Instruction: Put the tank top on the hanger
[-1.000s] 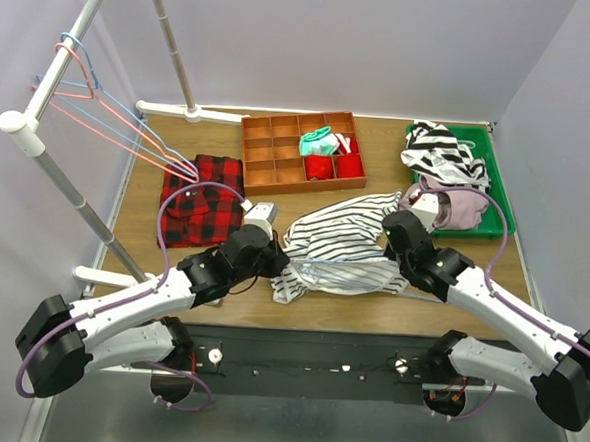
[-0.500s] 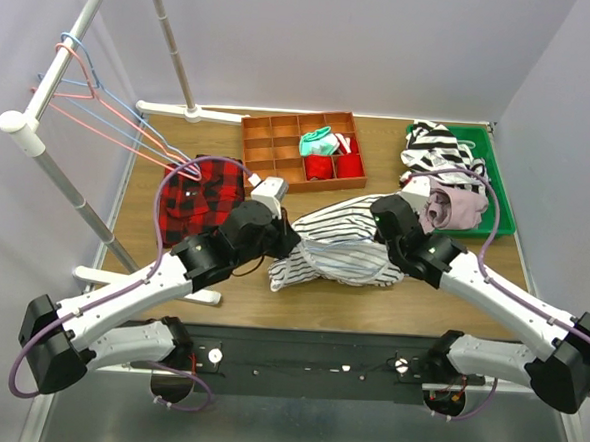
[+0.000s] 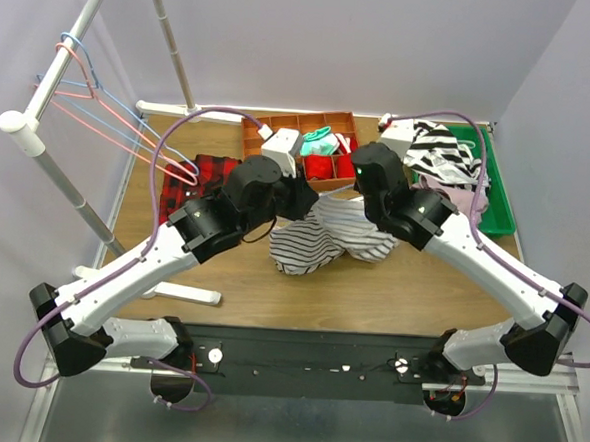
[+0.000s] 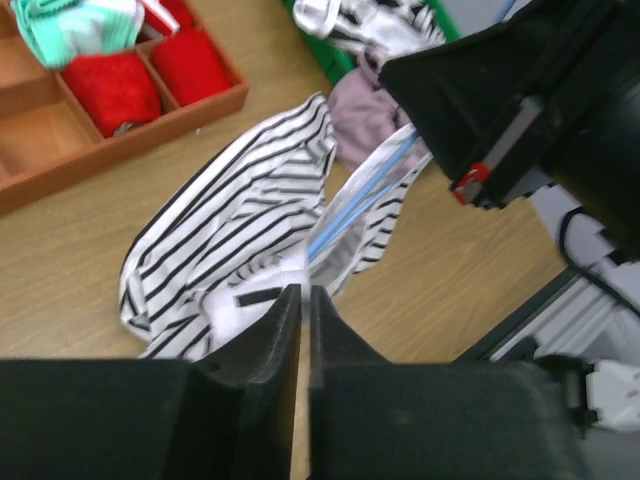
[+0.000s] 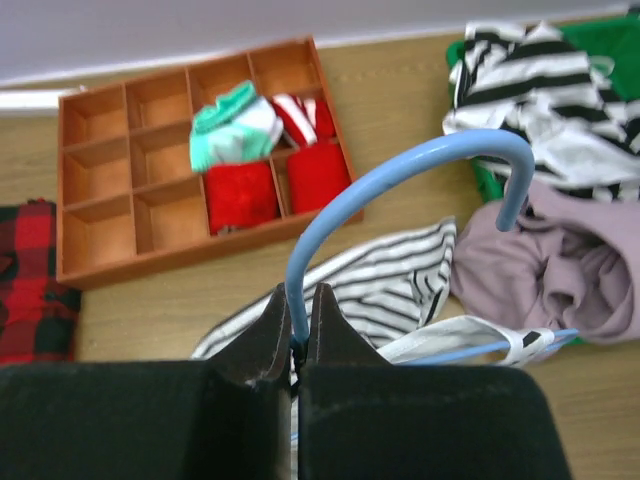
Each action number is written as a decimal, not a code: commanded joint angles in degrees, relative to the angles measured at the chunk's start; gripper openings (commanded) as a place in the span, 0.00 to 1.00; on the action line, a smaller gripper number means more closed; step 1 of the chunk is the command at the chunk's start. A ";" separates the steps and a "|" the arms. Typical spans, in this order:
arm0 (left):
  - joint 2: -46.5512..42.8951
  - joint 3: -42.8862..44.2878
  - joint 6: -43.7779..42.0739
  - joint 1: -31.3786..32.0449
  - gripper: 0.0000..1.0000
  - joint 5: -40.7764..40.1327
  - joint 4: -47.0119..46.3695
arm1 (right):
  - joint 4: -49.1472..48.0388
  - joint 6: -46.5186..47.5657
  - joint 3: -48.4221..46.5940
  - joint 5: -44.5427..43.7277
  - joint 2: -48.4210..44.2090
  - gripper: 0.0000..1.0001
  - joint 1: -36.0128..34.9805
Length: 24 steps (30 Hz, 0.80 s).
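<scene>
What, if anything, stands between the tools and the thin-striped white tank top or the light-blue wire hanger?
Nothing visible. The left tool is pinched on the soft white tank top with thin black stripes, and the right tool is shut on the neck of the thin light-blue wire hanger, whose wire runs into the top's folds.

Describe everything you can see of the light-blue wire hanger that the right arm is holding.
The thin light-blue wire hanger looks smooth and rigid. Its hook arches up and to the right, with the tip turned down. The right pincer is shut on the neck just below the hook. One lower arm runs right with a white strap over it. The white, thin-black-striped tank top drapes around the rest, and the left wrist view shows two blue wires emerging from the fabric.
</scene>
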<state>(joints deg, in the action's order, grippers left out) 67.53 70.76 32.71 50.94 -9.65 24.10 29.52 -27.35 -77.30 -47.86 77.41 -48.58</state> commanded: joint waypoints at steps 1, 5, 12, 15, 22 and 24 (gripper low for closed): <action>-0.02 6.84 -4.75 -1.54 0.41 -2.66 3.68 | 4.41 8.27 -10.49 -7.07 3.36 0.01 -0.73; -1.17 13.95 -7.83 -2.24 0.54 -3.35 4.73 | 1.08 16.52 -17.69 -8.31 5.55 0.01 -0.73; -1.43 28.28 -14.24 -2.69 0.55 -4.06 4.56 | -4.64 35.23 -39.48 -6.73 12.23 0.01 -0.73; -2.84 29.60 -16.97 -2.77 0.56 -4.24 1.66 | -5.17 39.73 -51.78 -2.78 16.10 0.01 -0.73; -4.77 30.49 -21.46 -2.69 0.58 -2.30 -3.00 | -19.21 59.92 -64.74 -2.24 20.07 0.01 -4.41; -4.77 30.05 -22.33 -2.69 0.58 -2.22 -3.18 | -23.19 61.80 -66.22 -1.37 19.10 0.01 -6.34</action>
<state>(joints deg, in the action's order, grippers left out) 63.05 101.19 14.59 48.42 -12.53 23.40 18.52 20.49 -140.40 -50.94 97.36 -51.29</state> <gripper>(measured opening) 0.576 0.081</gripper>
